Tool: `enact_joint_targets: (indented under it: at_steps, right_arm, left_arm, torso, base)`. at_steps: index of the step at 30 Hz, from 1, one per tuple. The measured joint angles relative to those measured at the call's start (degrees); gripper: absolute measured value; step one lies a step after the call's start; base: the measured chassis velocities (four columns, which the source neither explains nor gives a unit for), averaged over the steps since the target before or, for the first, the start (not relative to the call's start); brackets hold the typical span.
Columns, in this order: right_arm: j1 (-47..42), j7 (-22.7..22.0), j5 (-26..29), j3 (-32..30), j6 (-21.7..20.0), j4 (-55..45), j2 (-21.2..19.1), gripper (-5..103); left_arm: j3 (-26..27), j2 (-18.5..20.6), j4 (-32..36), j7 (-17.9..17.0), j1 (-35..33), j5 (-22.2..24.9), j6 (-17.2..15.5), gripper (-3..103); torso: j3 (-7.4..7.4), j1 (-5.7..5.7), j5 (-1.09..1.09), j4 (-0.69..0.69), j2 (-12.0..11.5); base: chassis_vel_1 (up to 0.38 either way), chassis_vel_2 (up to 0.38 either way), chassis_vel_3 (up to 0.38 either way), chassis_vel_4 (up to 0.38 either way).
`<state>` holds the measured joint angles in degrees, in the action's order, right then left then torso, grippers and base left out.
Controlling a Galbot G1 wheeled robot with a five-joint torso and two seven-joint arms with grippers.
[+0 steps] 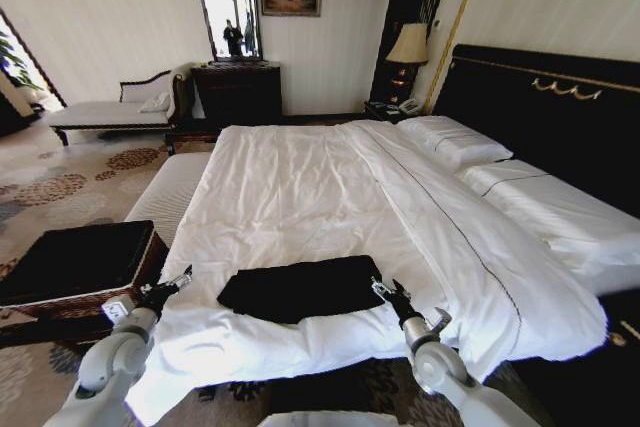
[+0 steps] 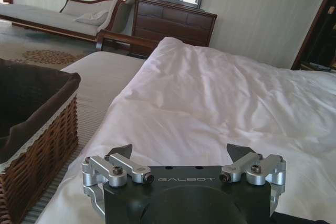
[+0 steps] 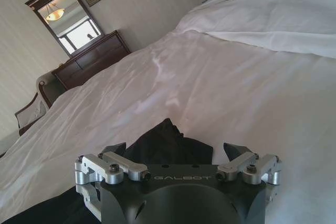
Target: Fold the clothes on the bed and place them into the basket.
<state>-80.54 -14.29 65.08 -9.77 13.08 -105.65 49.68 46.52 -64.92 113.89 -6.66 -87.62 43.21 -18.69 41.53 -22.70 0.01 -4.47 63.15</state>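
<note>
The clothes point(image 1: 300, 289) lie as a flat, folded black rectangle near the foot of the bed point(image 1: 300, 182), which has white sheets. My left gripper point(image 1: 176, 284) hovers open just off the clothes' left edge, over the bed's side. At the clothes' right corner my right gripper point(image 1: 389, 293) is also open. In the right wrist view the black clothes point(image 3: 164, 141) lie just ahead of the spread fingers of the right gripper point(image 3: 175, 151). In the left wrist view the left gripper point(image 2: 180, 153) faces bare sheet point(image 2: 220, 98). The brown wicker basket point(image 1: 62, 307) point(image 2: 44, 148) with black lining stands on a bench left of the bed.
A white striped bench point(image 1: 170, 195) runs along the bed's left side under the basket. Pillows point(image 1: 455, 142) and a black headboard point(image 1: 540, 97) are at the right. A dark dresser point(image 1: 238, 92) with a mirror and a pale chaise point(image 1: 110, 112) stand by the far wall.
</note>
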Motion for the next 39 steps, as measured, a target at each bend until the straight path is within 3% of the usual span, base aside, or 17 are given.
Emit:
enact_joint_targets:
  at_steps: [2,4,7,10,16,19,22,25,27,29,30,33,39]
  right_arm:
    - [-0.03,0.04,0.36,0.48,0.0,0.12,0.09,103]
    - [-0.02,0.04,0.56,0.69,-0.01,0.12,0.12,99]
    - [0.02,-0.62,1.86,0.93,-0.38,-0.02,0.18,83]
    - [-0.05,-1.22,2.72,0.91,-0.7,-0.15,0.17,78]
    - [-0.83,-2.09,3.58,0.77,-1.07,-0.62,0.36,51]
    - [-1.2,-2.1,3.6,0.77,-1.09,-0.99,0.49,49]
    - [-1.84,-2.14,3.6,0.7,-1.09,-1.87,0.51,34]
    - [-2.33,-2.44,3.64,0.57,-1.1,-2.62,0.44,28]
    - [-3.16,-2.8,3.65,0.28,-1.11,-3.75,0.28,18]
    - [-3.49,-2.87,3.65,0.19,-1.11,-4.07,0.22,18]
    - [-4.08,-2.95,3.57,0.01,-1.12,-4.49,0.08,7]
    - [-4.4,-3.28,3.18,-0.25,-1.23,-4.48,-0.04,1]
    - [-4.66,-4.28,3.56,-1.02,-1.8,-5.18,-0.59,0]
  left_arm:
    - [-0.48,-0.42,0.95,-0.17,-0.11,-0.03,0.03,100]
    - [-0.7,-0.53,1.29,-0.25,-0.15,-0.04,0.06,100]
    - [-1.3,-0.68,2.26,-0.44,-0.15,-0.06,0.08,100]
    - [-1.58,-0.79,2.88,-0.62,0.06,0.01,0.06,100]
    - [-2.13,-0.9,3.49,-0.88,0.29,0.12,-0.08,100]
    - [-2.18,-0.89,3.49,-0.94,0.3,0.1,-0.09,100]
    - [-2.1,-0.84,3.48,-0.96,0.17,-0.03,-0.09,100]
    - [-1.97,-0.8,3.49,-0.97,0.03,-0.13,-0.09,100]
    - [-1.82,-0.78,3.55,-0.97,-0.18,-0.34,-0.07,100]
    - [-1.79,-0.78,3.56,-0.97,-0.25,-0.41,-0.05,100]
    - [-1.75,-0.8,3.56,-0.97,-0.39,-0.56,0.03,100]
    - [-1.78,-0.98,3.54,-0.95,-0.5,-0.84,0.19,100]
    - [-2.19,-1.24,3.26,-0.84,-0.52,-1.52,0.45,100]
  torso:
    - [0.0,0.0,0.0,0.0,0.0]
    - [0.0,0.0,0.0,0.0,0.0]
    - [0.0,0.0,0.0,0.01,0.0]
    - [0.0,0.0,0.0,0.01,0.0]
    - [0.0,0.0,-0.01,0.0,0.0]
    - [0.0,0.0,-0.01,0.0,0.0]
    - [0.0,0.0,-0.01,0.0,0.0]
    - [0.0,0.0,-0.01,0.0,0.0]
    - [0.0,0.0,-0.01,0.01,0.0]
    - [0.0,0.0,-0.01,0.01,0.0]
    - [0.0,0.0,-0.01,0.0,0.0]
    - [0.0,0.0,0.0,0.01,0.0]
    - [0.0,0.0,-0.01,0.01,0.0]
  base:
    - [0.0,0.0,0.0,0.0]
    - [0.0,0.0,0.0,0.0]
    - [0.0,0.0,0.0,0.0]
    - [0.0,0.0,0.0,0.0]
    - [0.0,0.0,0.0,0.0]
    - [0.0,0.0,0.0,0.0]
    - [0.0,0.0,0.0,0.0]
    - [0.0,0.0,0.0,0.0]
    - [0.0,0.0,0.0,0.0]
    - [0.0,0.0,0.0,0.0]
    - [0.0,0.0,0.0,0.0]
    - [0.0,0.0,0.0,0.0]
    - [0.0,0.0,0.0,0.0]
